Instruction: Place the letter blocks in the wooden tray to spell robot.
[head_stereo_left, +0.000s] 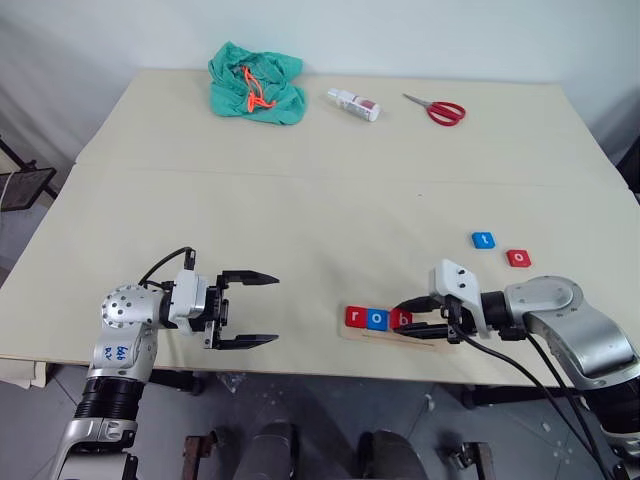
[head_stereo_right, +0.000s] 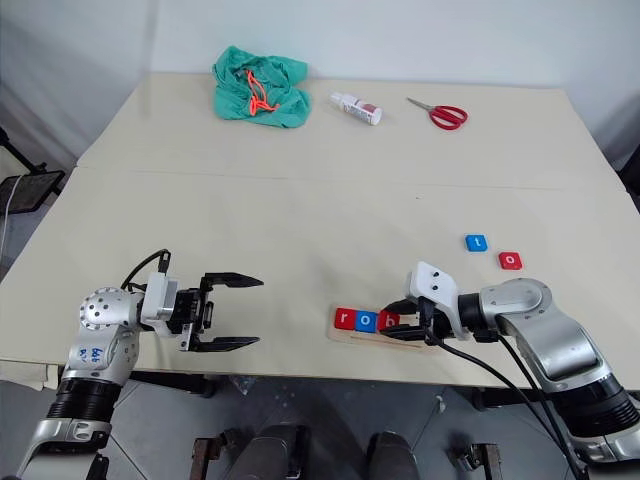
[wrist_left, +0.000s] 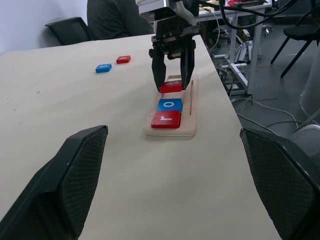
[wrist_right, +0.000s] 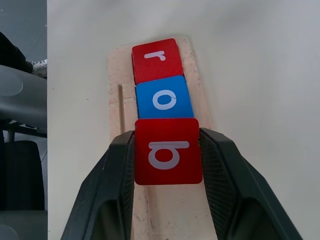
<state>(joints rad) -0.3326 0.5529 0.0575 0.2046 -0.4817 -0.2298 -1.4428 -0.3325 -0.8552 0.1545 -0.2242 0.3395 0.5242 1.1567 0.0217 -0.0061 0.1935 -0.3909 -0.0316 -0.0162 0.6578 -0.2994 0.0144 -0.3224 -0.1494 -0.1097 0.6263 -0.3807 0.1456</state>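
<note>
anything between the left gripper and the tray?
Nothing. In the left eye view, bare table runs from the left gripper to the tray; the left wrist view shows the same stretch bare.
</note>
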